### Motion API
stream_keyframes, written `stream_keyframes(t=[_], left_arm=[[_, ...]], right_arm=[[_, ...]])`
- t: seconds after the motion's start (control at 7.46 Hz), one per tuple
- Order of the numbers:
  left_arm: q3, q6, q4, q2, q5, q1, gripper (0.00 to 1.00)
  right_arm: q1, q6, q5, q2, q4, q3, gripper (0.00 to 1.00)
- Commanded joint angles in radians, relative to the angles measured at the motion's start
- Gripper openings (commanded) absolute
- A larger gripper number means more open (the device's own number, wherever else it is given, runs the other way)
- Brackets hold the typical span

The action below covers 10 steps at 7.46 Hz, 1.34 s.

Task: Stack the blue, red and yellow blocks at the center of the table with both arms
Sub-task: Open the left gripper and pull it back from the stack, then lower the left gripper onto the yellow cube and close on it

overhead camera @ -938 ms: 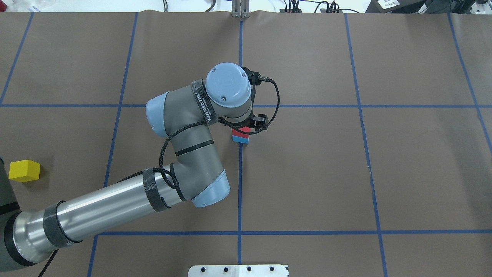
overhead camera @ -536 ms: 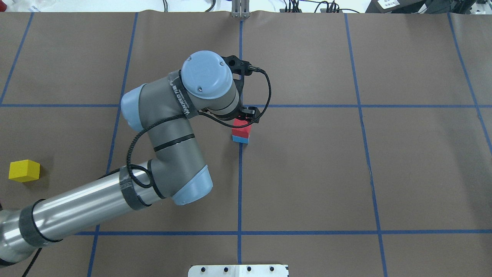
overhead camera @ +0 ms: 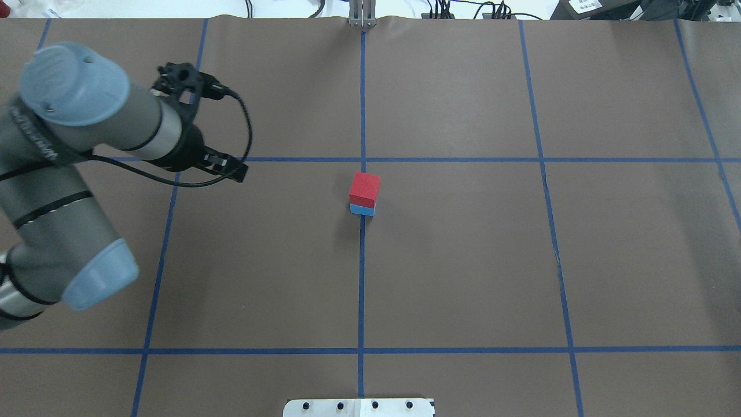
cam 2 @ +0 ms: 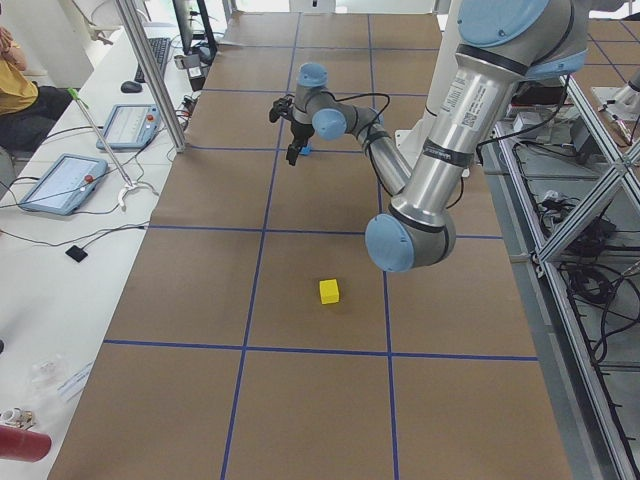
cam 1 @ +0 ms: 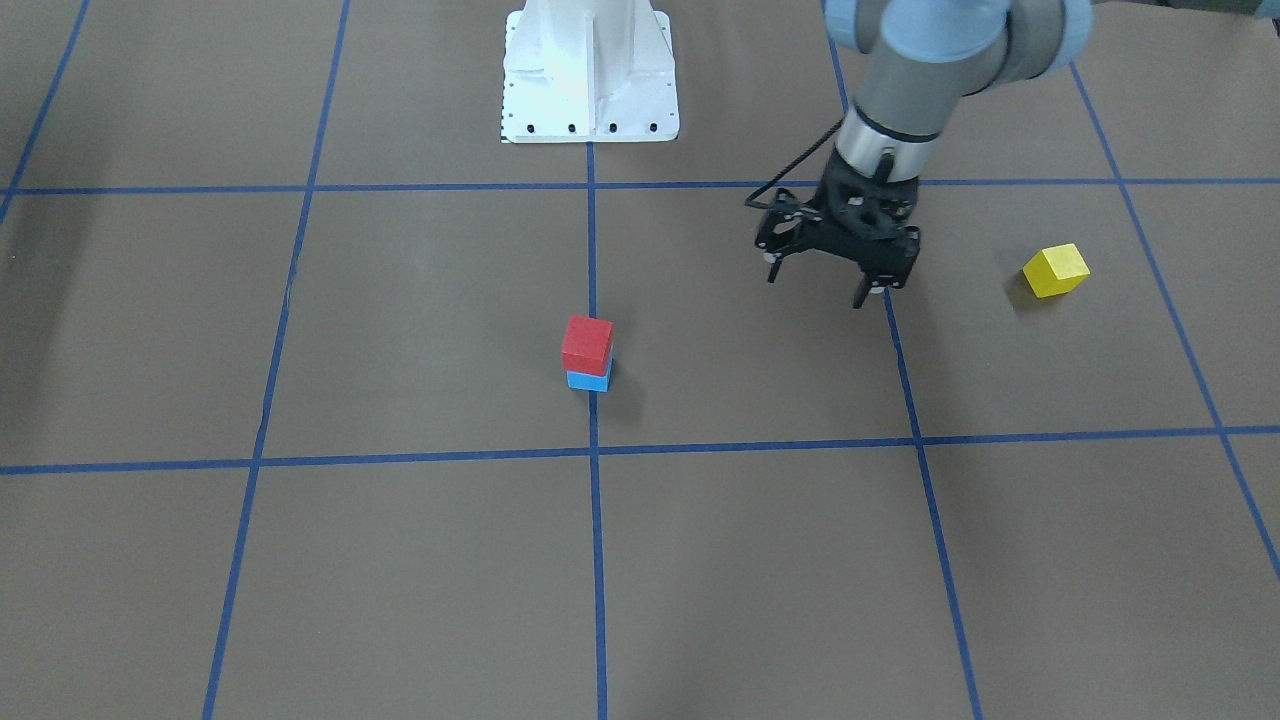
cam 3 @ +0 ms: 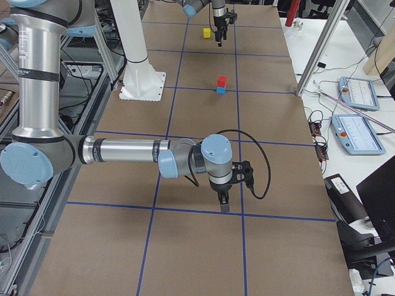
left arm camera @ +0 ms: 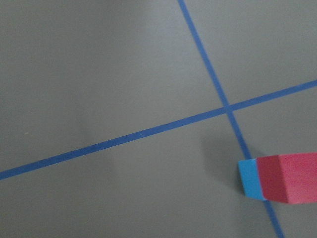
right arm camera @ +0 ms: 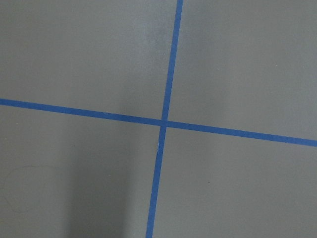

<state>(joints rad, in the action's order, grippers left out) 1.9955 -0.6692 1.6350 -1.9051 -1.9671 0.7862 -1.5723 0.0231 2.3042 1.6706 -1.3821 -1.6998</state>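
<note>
– Red block (cam 1: pixel 587 344) location?
– Seated on blue block (cam 1: pixel 589 381). Yellow block (cam 1: pixel 1055 270) lies well apart from red block.
– Grippers?
– Left gripper (cam 1: pixel 815 290): jaws apart, empty, between red block and yellow block. Right gripper (cam 3: pixel 223 203): jaw state cannot be determined, empty.

red block (overhead camera: pixel 365 188) atop blue block (overhead camera: pixel 362 209), table centre | yellow block (cam 1: pixel 1055 270) apart, alone
</note>
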Motion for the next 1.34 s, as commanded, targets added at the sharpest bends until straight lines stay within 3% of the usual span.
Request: stream_keyframes(t=[0.0,0.13,0.27,0.54,0.8,1.21], left_arm=[[0.110,0.125,0.050,0.331,-0.026,0.132,1.00],[0.103,0.035,0.178,0.462,-0.026,0.136,1.00],[0.053,-0.169,0.339,0.539,-0.019,0.134,1.00],[-0.114,-0.350,0.684,0.639,-0.026,0.128,1.00],[-0.182,-0.405,0.759,0.655,-0.024,0.116,1.00],[-0.188,-0.446,0.763,0.655,-0.006,0.056,1.00]], right_arm=[[0.000,0.001,0.000,0.003,-0.001,0.002,1.00],[0.000,-0.003,-0.003,0.006,-0.002,0.008,1.00],[0.000,-0.006,-0.003,0.014,0.000,0.008,1.00],[0.000,0.000,-0.002,0.015,0.000,0.000,1.00],[0.000,-0.002,-0.002,0.015,0.000,-0.001,1.00],[0.000,-0.002,-0.003,0.015,0.000,0.000,1.00]])
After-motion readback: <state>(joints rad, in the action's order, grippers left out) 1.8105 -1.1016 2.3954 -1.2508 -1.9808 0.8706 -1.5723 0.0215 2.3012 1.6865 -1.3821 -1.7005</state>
